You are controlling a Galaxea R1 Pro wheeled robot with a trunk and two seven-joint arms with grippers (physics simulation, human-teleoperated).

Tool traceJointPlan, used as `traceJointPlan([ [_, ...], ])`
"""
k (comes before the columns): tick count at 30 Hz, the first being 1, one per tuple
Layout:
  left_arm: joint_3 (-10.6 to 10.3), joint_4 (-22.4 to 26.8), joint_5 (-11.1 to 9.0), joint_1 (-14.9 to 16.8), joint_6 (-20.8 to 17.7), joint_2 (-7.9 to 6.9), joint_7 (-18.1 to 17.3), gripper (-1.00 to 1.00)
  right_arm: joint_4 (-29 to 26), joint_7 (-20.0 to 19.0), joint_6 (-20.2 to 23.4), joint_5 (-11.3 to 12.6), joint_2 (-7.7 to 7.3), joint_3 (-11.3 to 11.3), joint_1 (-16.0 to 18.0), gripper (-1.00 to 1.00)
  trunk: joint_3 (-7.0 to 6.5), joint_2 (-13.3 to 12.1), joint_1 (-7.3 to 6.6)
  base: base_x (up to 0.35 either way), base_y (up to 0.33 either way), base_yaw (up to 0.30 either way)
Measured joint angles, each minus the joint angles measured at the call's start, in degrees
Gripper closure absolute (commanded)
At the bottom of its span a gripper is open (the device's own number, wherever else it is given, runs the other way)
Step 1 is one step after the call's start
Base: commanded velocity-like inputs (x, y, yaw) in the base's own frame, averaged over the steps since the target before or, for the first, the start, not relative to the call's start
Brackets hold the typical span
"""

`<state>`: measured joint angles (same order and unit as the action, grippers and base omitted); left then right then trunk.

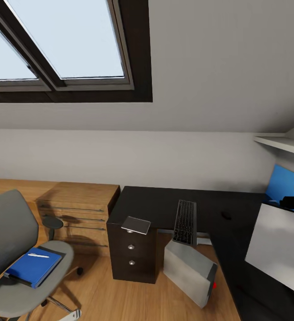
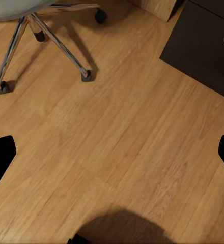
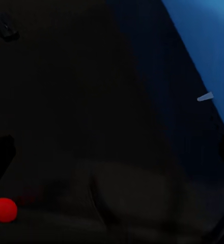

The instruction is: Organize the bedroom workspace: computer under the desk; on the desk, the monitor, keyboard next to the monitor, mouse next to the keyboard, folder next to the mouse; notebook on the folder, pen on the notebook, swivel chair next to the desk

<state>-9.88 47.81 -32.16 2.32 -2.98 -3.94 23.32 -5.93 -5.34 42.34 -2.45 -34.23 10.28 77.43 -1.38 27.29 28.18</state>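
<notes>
The grey swivel chair stands on the floor at the left, apart from the black desk. The blue folder lies on its seat with the white pen on top. On the desk's left corner lies the grey notebook. The keyboard lies further right, its near end over the desk's edge, and the small mouse sits beyond it. Below, the computer stands tilted on the floor. The monitor rises at the right. My left gripper hangs open over bare floor. My right gripper is open over a dark surface.
A low light-wood cabinet stands left of the desk's drawer unit. The chair's metal base and the drawer unit's corner frame open plank floor. A blue wall panel and a white shelf are at the right.
</notes>
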Motion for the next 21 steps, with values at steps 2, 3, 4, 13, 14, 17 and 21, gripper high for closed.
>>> traceJointPlan([
  [2, 0.0, -0.01, 0.0, -0.01, 0.0, 0.04, 0.0, -1.0, 0.07, -0.04, -0.15, -0.11, -0.02, 0.0, 0.0, -1.0, 0.0, 0.0, 0.0, 0.0, 0.0, 0.0],
  [3, 0.0, -0.01, 0.0, -0.02, 0.0, 0.05, 0.0, -1.0, 0.08, -0.05, -0.17, -0.09, -0.01, -0.01, 0.0, -1.0, 0.0, 0.0, 0.0, 0.0, 0.0, 0.0],
  [4, 0.0, -0.02, 0.0, 0.01, 0.0, 0.06, 0.0, -1.0, 0.11, -0.06, -0.2, -0.09, -0.05, -0.02, 0.0, -1.0, 0.0, 0.0, 0.0, 0.0, 0.0, 0.0],
  [13, -0.15, -0.8, 0.07, 0.0, 0.0, 0.07, 0.0, -1.0, 0.11, -0.13, -0.39, -0.05, -0.13, -0.1, 0.0, -1.0, -0.35, 0.0, 0.0, 0.0, 0.0, -0.154],
  [14, -0.15, -0.84, 0.07, 0.02, 0.0, 0.07, 0.0, -1.0, 0.11, -0.14, -0.37, -0.05, -0.11, -0.1, 0.0, -1.0, -0.41, 0.0, 0.0, 0.0, 0.0, -0.224],
  [17, -0.16, -0.88, 0.09, 0.02, 0.0, 0.07, 0.0, -1.0, 0.12, -0.15, -0.4, -0.04, -0.14, -0.1, 0.0, -1.0, -0.6, 0.0, 0.0, 0.0, 0.0, -0.227],
  [21, -0.17, -0.89, 0.09, 0.03, 0.0, 0.14, 0.0, -1.0, 0.12, -0.16, -1.1, -0.04, -0.17, -0.1, 0.0, -1.0, -0.77, 0.0, 0.0, 0.0, 0.0, -0.121],
])
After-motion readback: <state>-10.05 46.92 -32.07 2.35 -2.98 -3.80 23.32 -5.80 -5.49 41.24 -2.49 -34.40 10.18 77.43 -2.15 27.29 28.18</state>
